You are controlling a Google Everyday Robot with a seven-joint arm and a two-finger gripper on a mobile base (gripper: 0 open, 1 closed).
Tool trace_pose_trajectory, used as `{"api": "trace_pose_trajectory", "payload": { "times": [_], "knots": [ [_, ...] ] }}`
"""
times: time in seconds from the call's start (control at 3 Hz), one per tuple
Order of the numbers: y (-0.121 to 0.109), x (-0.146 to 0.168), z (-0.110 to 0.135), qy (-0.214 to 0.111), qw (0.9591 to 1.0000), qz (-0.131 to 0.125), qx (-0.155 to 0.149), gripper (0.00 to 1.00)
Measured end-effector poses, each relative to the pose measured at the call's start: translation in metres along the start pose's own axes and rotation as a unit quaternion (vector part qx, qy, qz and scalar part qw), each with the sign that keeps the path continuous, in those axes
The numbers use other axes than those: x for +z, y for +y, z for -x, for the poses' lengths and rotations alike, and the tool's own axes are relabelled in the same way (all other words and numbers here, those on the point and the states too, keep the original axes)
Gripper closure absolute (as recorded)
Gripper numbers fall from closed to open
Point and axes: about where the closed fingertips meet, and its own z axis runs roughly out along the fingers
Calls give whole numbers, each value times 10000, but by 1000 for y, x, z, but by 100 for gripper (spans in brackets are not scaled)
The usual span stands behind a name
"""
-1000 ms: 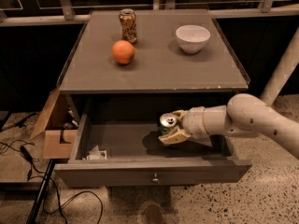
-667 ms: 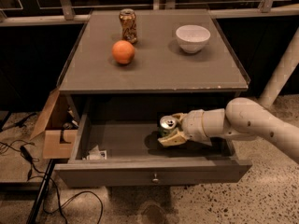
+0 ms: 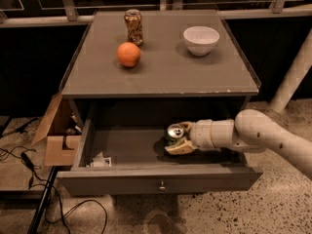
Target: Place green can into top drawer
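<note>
The top drawer (image 3: 122, 152) of the grey cabinet is pulled out, with its flat front panel and small round knob (image 3: 162, 185) toward me. My gripper (image 3: 177, 139) reaches in from the right, inside the drawer, and is shut on the green can (image 3: 173, 132). Only the can's silver top with pull-tab and a sliver of green body show between the pale fingers (image 3: 178, 148). The can stands upright near the drawer's middle-right, low over the drawer floor; whether it touches the floor is hidden.
On the cabinet top (image 3: 161, 77) stand a brown-gold can (image 3: 133, 27), an orange (image 3: 128, 54) and a white bowl (image 3: 201, 39). A small white packet (image 3: 100, 160) lies in the drawer's front left corner. A cardboard box (image 3: 56, 135) and cables (image 3: 19, 160) are on the floor at left.
The gripper with the can has shifted slightly left and down inside the drawer. Nothing else has moved.
</note>
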Motion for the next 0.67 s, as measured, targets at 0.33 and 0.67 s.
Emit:
{"api": "trace_pose_trajectory", "payload": {
  "times": [0.33,0.67],
  "knots": [
    [0,0,0,0,10000,0,0,81],
    [0,0,0,0,10000,1,0,50]
  ]
}}
